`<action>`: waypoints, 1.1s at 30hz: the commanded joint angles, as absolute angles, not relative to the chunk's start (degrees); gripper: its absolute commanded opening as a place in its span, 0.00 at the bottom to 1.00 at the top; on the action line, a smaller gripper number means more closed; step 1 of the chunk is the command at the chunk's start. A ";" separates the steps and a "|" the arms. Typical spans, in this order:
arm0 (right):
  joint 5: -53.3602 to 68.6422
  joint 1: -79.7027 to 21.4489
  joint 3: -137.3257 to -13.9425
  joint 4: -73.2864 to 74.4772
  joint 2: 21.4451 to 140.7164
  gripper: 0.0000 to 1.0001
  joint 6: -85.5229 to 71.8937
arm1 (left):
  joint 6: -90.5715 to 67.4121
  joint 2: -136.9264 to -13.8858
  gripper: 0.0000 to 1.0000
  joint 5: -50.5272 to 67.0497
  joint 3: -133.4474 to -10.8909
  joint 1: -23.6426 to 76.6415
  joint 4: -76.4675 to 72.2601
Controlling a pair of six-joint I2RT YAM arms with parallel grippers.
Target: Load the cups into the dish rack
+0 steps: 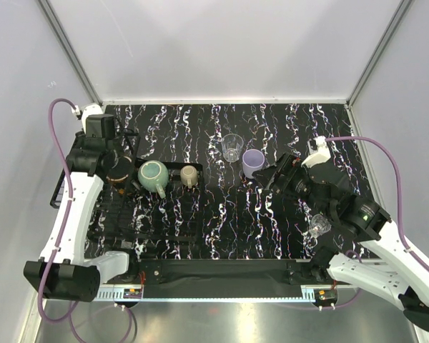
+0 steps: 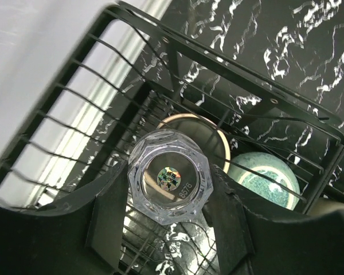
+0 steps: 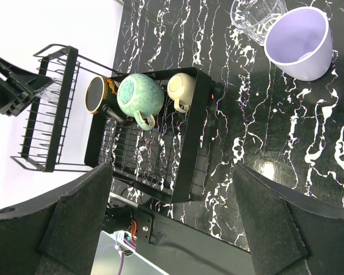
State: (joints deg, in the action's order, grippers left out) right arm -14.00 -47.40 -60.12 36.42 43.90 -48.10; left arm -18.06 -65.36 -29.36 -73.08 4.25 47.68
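Here, the left claw (image 2: 168, 192) is clamped on a clear faceted glass (image 2: 171, 172), gripping it by the sides with its base turned to the wrist camera. It hangs over the raised basket end (image 2: 74, 106) of the dish rack (image 3: 195, 132), at the far left of the surface (image 1: 272, 236). The glass appears to be held mouth-down, probably so that it can be set inverted among the wires to drain. The left arm is stretched far along the left edge, its wrist bent down over the basket.

Just beside it, three cups already sit in the rack: the dark copper-rimmed mug (image 3: 97, 94), the teal glazed mug (image 3: 140, 94) and the olive-beige mug (image 3: 180, 89). They crowd the rack's far end, which seems to leave the basket as free room for the glass.

The right claw (image 1: 273, 176), its jaws wide apart and holding nothing, hangs over the middle of the surface, its arm folded in from the right. It is near the lavender plastic cup (image 1: 253, 163), and a second clear glass (image 1: 232, 145) stands just beyond that; both are upright and not yet loaded. What looks like another small glass (image 1: 318, 226) stands by the right arm's forearm.
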 commanded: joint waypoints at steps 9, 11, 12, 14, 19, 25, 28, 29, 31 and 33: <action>-12.83 -47.11 -61.17 35.16 46.14 0.93 -47.55 | -20.13 -67.06 0.26 -26.28 -69.70 3.25 42.10; -12.83 -47.20 -60.82 35.16 46.67 0.93 -47.64 | -20.82 -66.62 0.49 -26.98 -68.30 3.25 41.84; -12.92 -47.20 -60.73 35.24 46.67 0.93 -47.72 | -21.00 -66.27 0.55 -27.16 -67.68 3.25 40.97; -13.27 -47.20 -60.56 35.07 47.02 0.93 -47.64 | -21.44 -65.31 0.71 -27.42 -66.97 3.25 40.52; -13.27 -47.20 -61.35 35.69 48.86 0.93 -47.11 | -21.97 -64.16 0.99 -27.77 -67.94 3.25 41.13; -12.74 -47.20 -61.09 35.25 50.18 0.93 -47.11 | -22.94 -61.53 0.99 -25.50 -71.00 3.34 44.03; -14.14 -47.28 -60.29 35.33 50.71 0.94 -47.46 | -21.98 -59.42 0.99 -23.55 -73.38 4.04 45.17; -15.89 -47.20 -60.55 36.64 51.06 0.94 -47.81 | -21.10 -58.98 0.99 -23.47 -75.30 4.30 45.52; -17.39 -47.11 -61.52 38.05 52.55 0.94 -48.25 | -20.57 -58.27 0.99 -22.24 -76.81 5.62 46.58; -19.42 -47.20 -61.96 39.46 53.52 0.94 -49.21 | -20.74 -57.48 0.99 -19.44 -78.13 7.72 46.93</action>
